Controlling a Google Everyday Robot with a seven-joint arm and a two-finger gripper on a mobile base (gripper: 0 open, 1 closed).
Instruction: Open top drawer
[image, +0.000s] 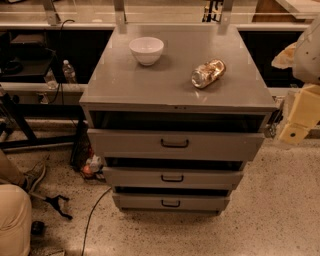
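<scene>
The grey metal cabinet (175, 75) stands in the middle of the camera view with three drawers. The top drawer (175, 144) is the widest, with a dark loop handle (174, 143) at its centre. Its front stands out a little from the cabinet, with a dark gap above it. The two narrower drawers, middle (172, 178) and bottom (171, 202), sit below it, each also a little out. My gripper (296, 129), cream-coloured, hangs at the right edge of the view, just right of the top drawer's right end and apart from the handle.
A white bowl (146, 49) and a crumpled shiny can (208, 73) lie on the cabinet top. A person's leg and shoe (20, 185) are at the lower left. Cables and a black tool (57, 203) lie on the speckled floor. A water bottle (69, 71) stands behind left.
</scene>
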